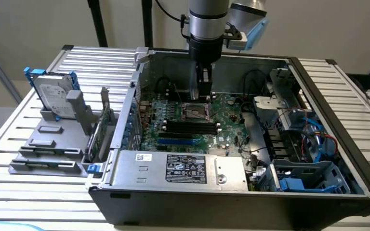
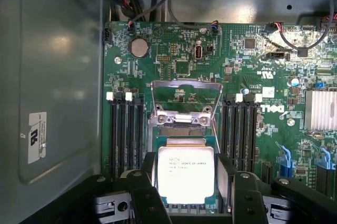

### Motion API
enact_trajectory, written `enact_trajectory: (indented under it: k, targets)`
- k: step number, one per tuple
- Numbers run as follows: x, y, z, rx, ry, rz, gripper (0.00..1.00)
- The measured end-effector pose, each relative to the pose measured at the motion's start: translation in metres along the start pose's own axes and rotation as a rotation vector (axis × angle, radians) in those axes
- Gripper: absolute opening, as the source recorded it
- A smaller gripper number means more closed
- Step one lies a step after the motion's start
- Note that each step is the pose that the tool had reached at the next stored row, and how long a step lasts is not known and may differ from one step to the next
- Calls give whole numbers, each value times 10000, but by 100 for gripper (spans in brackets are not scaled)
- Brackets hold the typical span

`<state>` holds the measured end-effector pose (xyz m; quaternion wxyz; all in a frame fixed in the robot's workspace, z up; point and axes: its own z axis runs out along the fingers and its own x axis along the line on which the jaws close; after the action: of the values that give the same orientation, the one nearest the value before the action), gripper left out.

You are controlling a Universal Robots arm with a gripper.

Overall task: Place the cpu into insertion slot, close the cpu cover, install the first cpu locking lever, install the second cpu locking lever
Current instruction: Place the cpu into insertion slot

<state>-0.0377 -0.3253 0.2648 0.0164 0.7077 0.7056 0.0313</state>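
1. My claw [image 1: 201, 97] is gripping, with its fingers [image 2: 143, 192] on either side of the cpu [image 2: 186, 174].
2. I see the cpu held above the empty slot [image 1: 198, 112].
3. The cover [image 2: 186, 97] stands raised.

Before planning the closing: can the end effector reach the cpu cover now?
Not yet: the cpu cover stands swung open next to the cpu, and no cable crosses between, but the end effector still holds the cpu.
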Motion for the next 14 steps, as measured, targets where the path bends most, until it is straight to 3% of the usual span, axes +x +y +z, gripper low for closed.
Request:
enact_trajectory:
  k: [14]
  targets:
    - [-47,-17,248,20,0,1,55]
